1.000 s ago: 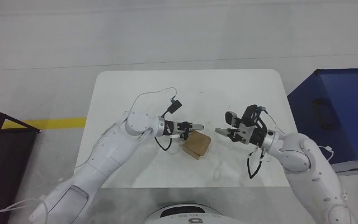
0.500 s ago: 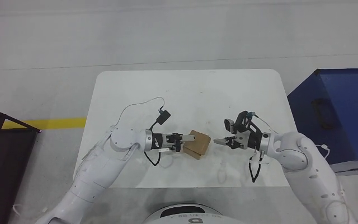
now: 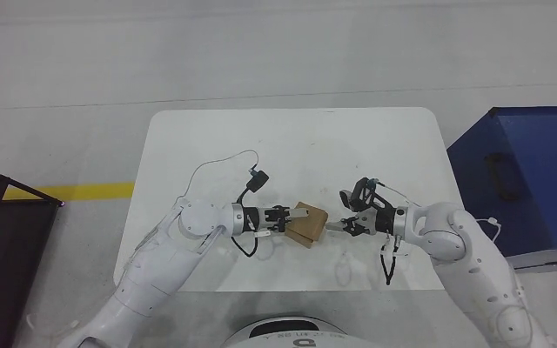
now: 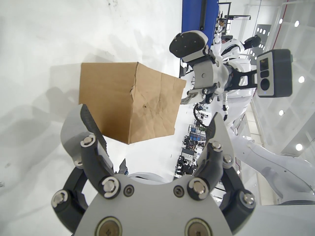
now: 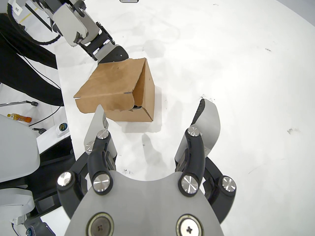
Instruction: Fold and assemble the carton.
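A small brown carton lies on the white table, near its front middle. My left gripper is open at the carton's left end; in the left wrist view the carton has one corner between the spread fingers, and one finger overlaps its edge. My right gripper is open at the carton's right end. In the right wrist view the carton shows a loose end flap and a dark opening facing my right gripper, with one fingertip at the flap.
A blue bin stands on the floor right of the table. A black frame stands on the floor to the left. Bare table surface stretches behind the carton; the table's front edge is close to both arms.
My left arm has drawn back toward the front edge, gripper staying at the carton's left end. My right gripper has moved left, up to the carton's right end.
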